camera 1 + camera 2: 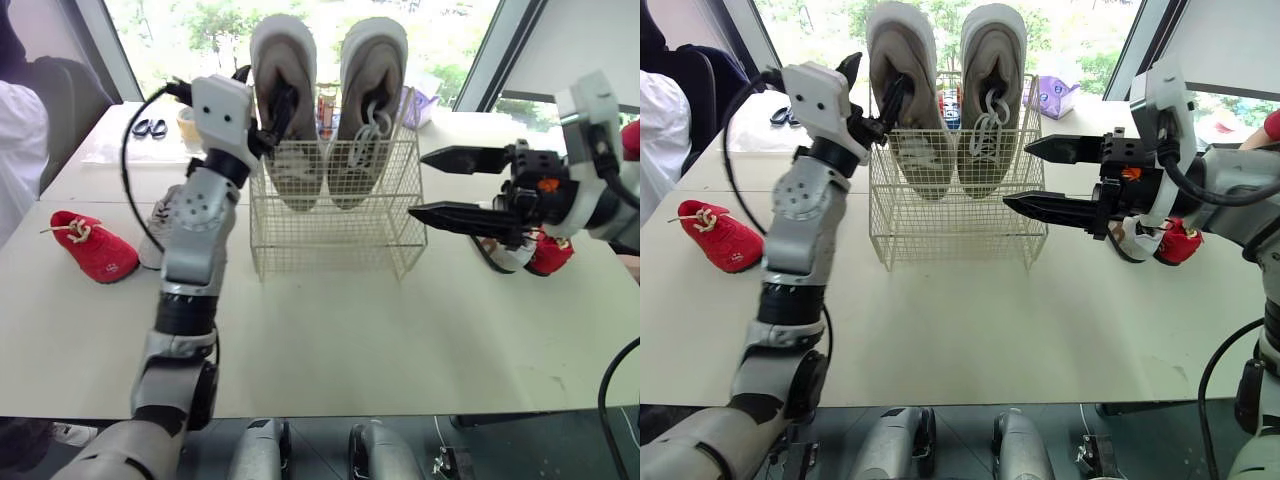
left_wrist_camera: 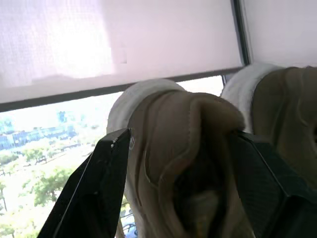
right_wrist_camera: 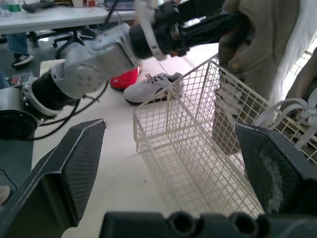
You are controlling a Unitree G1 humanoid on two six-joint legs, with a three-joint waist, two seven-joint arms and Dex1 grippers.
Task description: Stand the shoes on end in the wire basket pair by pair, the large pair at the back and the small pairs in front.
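Note:
Two large beige shoes (image 1: 372, 70) stand toes-down side by side at the back of the wire basket (image 1: 335, 240). My left gripper (image 1: 272, 112) is opening around the collar of the left large shoe (image 2: 183, 144), one finger on each side. My right gripper (image 1: 416, 185) hovers open to the right of the basket, with nothing between its fingers. A small red shoe (image 1: 95, 245) lies on the table at the far left. A small white shoe (image 3: 151, 87) lies behind my left arm. Behind my right gripper lie another red shoe (image 1: 552, 255) and a white shoe (image 1: 505, 255).
The front half of the basket (image 3: 183, 163) holds nothing. Scissors (image 1: 148, 127) and a cup (image 1: 187, 125) lie at the table's back left, and a purple packet (image 1: 1060, 95) at the back right. A person's white sleeve (image 1: 20, 150) is at the left edge.

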